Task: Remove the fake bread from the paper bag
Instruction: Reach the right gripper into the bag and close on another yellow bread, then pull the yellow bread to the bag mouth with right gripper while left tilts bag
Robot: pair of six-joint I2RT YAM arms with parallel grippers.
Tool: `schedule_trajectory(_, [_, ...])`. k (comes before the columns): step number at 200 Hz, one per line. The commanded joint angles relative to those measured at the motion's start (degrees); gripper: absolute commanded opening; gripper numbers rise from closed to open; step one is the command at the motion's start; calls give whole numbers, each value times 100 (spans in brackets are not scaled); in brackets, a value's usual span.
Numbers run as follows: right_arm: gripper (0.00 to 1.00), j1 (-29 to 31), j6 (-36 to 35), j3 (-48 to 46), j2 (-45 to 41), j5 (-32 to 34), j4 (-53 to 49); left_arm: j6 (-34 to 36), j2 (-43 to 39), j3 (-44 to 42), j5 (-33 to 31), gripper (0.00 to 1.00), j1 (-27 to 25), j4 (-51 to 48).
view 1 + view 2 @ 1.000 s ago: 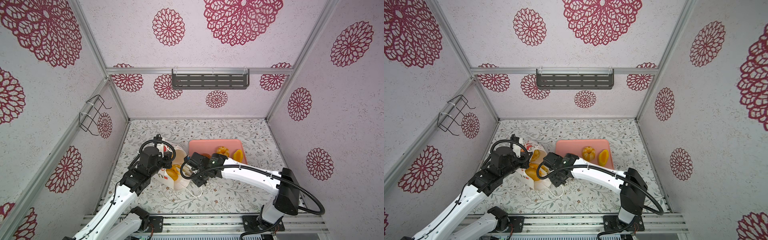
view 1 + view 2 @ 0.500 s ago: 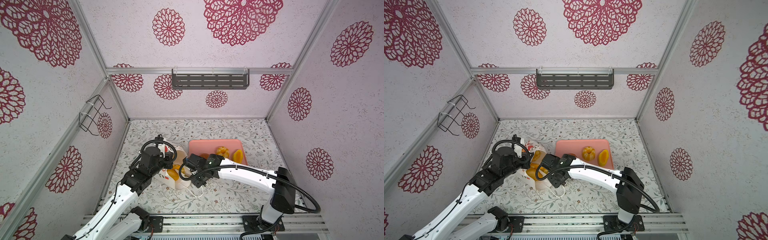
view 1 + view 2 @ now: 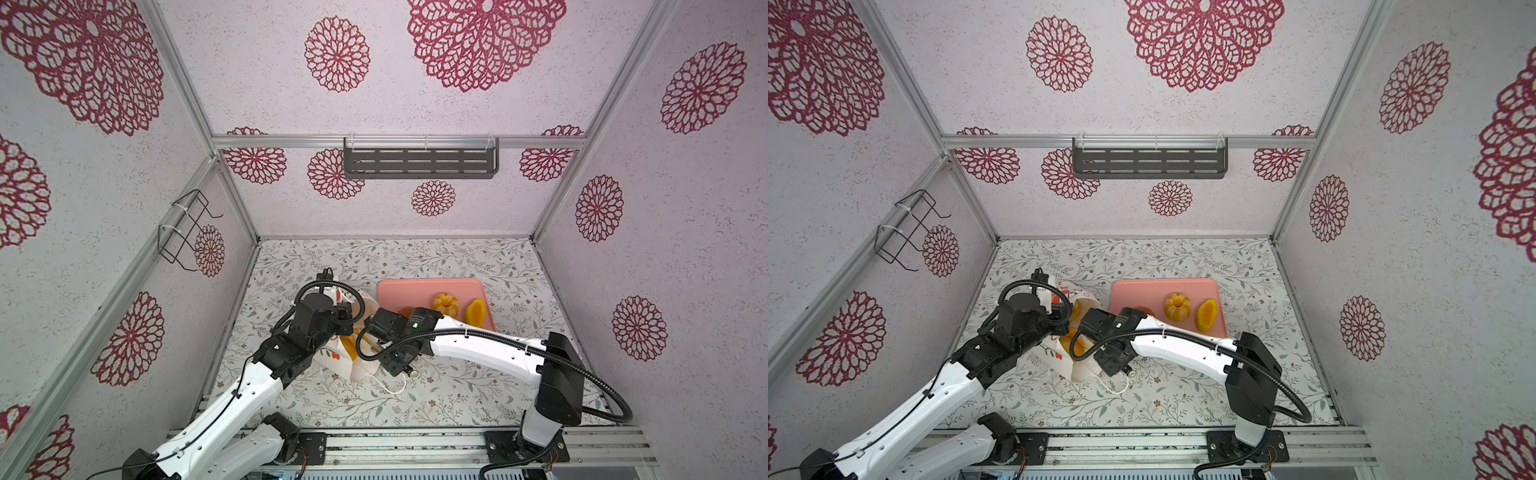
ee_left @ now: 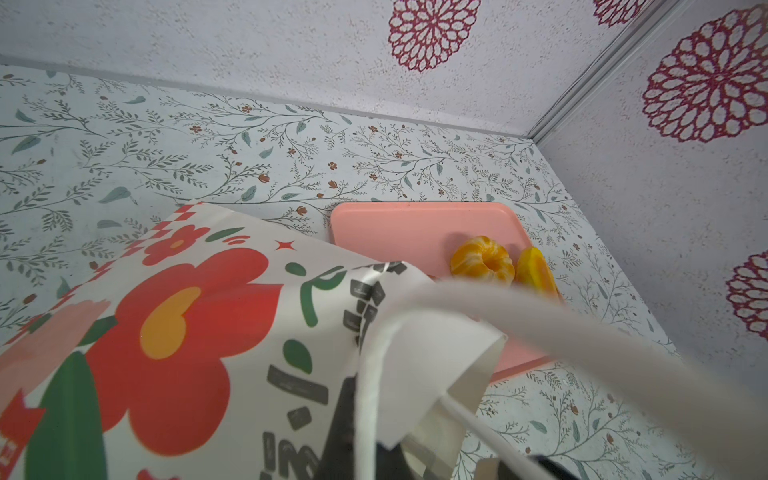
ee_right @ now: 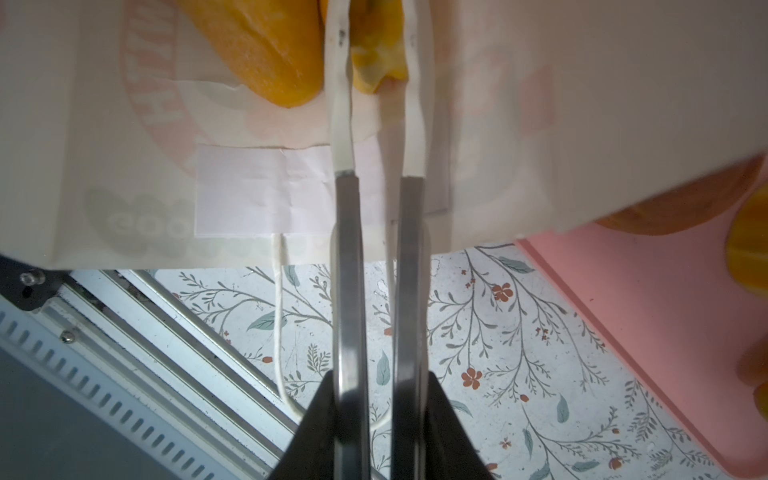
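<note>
Inside the paper bag point(image 5: 124, 124), right gripper point(image 5: 376, 25) pinches a yellow toy loaf point(image 5: 374, 62) between its tips; left gripper point(image 4: 432, 461) clamps the rim, so draw straight back without snagging paper

Paper bag point(image 3: 336, 360) point(image 4: 187, 332): white, red flower print, cord handles, on counter point(image 3: 436, 257) just beside pink tray point(image 3: 415, 291), mouth open.
Inside: orange long loaf point(image 5: 266, 50), yellow piece point(image 5: 378, 54) beside it.
On tray: ridged ring bun point(image 3: 1177, 306), yellow-orange oval point(image 3: 1206, 314); brown bun point(image 5: 681, 203) partly hidden.
</note>
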Motion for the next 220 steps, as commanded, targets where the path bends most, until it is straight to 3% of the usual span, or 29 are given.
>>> schedule_trajectory(1, [0, 67, 177, 197, -306, 21, 68, -188, 123, 4, -399, 0, -247, 592])
schedule_trajectory(138, [0, 23, 1253, -1203, -2087, -50, 730, -743, 177, 120, -1735, 0, -467, 172])
schedule_trajectory(187, [0, 23, 1321, -1671, -2331, -248, 809, -816, 219, 128, -1719, 0, -468, 215])
schedule_trajectory(220, [23, 23, 1184, -1584, -2197, -262, 806, -792, 273, 174, -1648, 0, -475, 198])
